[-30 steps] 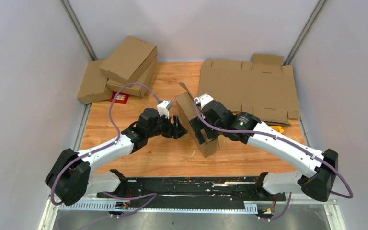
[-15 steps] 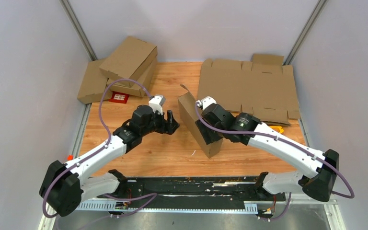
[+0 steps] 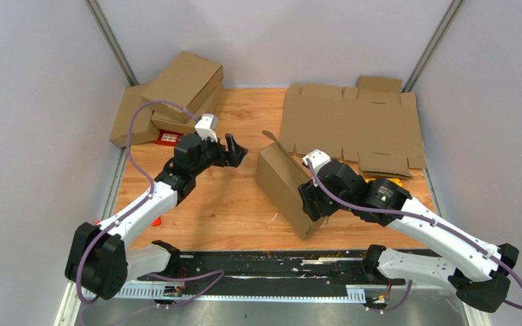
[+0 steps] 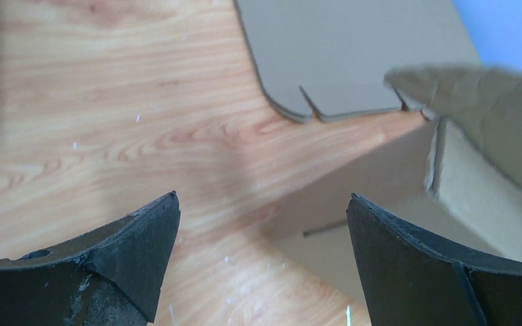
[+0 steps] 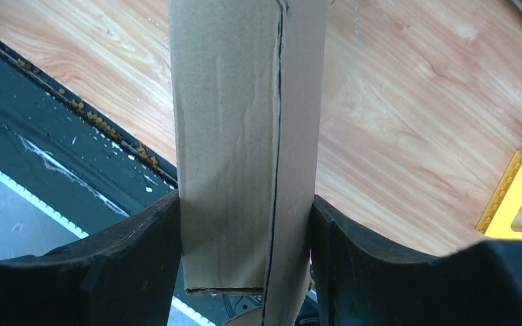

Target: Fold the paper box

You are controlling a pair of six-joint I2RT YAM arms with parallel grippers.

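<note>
The paper box (image 3: pixel 284 187) is a folded brown cardboard mailer standing on edge, tilted, in the middle of the table. My right gripper (image 3: pixel 315 204) is shut on its near end; in the right wrist view both fingers press the box's narrow side (image 5: pixel 245 136). My left gripper (image 3: pixel 234 148) is open and empty, to the left of the box and apart from it. In the left wrist view the box (image 4: pixel 462 170) lies ahead at the right, beyond the spread fingertips (image 4: pixel 143 231).
Several finished brown boxes (image 3: pixel 177 88) are stacked at the far left. Flat cardboard blanks (image 3: pixel 353 122) lie at the far right. A red card (image 3: pixel 168 138) lies by the stack. A yellow item (image 5: pixel 516 197) lies right of the box. The black rail (image 3: pixel 265 261) runs along the near edge.
My right gripper has pulled the box toward the near right and tilted it. My left gripper has let go of the box and moved a little up and toward the far side.
</note>
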